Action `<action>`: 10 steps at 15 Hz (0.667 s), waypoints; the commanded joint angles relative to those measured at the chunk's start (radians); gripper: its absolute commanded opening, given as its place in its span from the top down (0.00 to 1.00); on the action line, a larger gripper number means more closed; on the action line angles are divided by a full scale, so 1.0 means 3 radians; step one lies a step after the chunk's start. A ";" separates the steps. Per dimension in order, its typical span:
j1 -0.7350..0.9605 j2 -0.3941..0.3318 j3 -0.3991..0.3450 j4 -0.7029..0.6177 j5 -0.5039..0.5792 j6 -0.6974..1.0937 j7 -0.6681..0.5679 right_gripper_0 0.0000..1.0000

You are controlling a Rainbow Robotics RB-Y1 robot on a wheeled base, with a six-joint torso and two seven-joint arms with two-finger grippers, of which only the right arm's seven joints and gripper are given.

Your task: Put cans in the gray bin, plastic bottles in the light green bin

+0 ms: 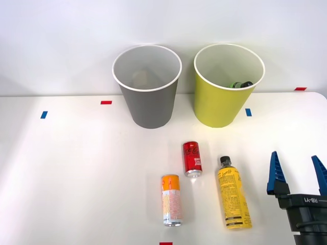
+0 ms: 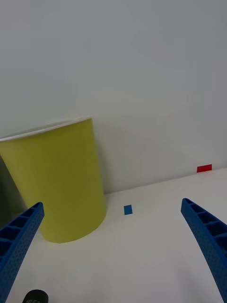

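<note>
White tabletop (image 1: pixel 66 173) bearing all task items, listed by descending size. Gray bin (image 1: pixel 148 104) and light green bin (image 1: pixel 220 104) stand upright side by side near the far edge, close together but apart, the gray one to the left; the light green bin also appears in the right wrist view (image 2: pixel 61 184). Inside the light green bin lies a green plastic bottle (image 1: pixel 240 84) with a black cap, partly visible over the rim. Right gripper (image 1: pixel 297 173) sits over the near right corner, blue ribbed fingers (image 1: pixel 274 173) spread wide and holding nothing. Yellow plastic bottle (image 1: pixel 233 196) lies on its side just left of the gripper, black cap pointing toward the bins. Orange-topped can (image 1: pixel 171 200) lies near the near edge, centre; red can (image 1: pixel 192 158) lies just beyond it, between it and the bins. Small blue and red tape marks (image 1: pixel 106 102) dot the tabletop.
</note>
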 commanded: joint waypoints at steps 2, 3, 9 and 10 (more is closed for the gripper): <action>0.0062 0.0019 -0.0039 0.0223 0.0069 -0.0112 -0.0018 0.00; 0.0113 0.0065 -0.0075 0.0223 0.0136 -0.0112 -0.0023 0.00; 0.0456 0.0535 -0.0239 0.0223 0.0642 -0.0107 -0.0023 0.00; 0.0476 0.0581 -0.0254 0.0229 0.0683 -0.0107 -0.0018 0.00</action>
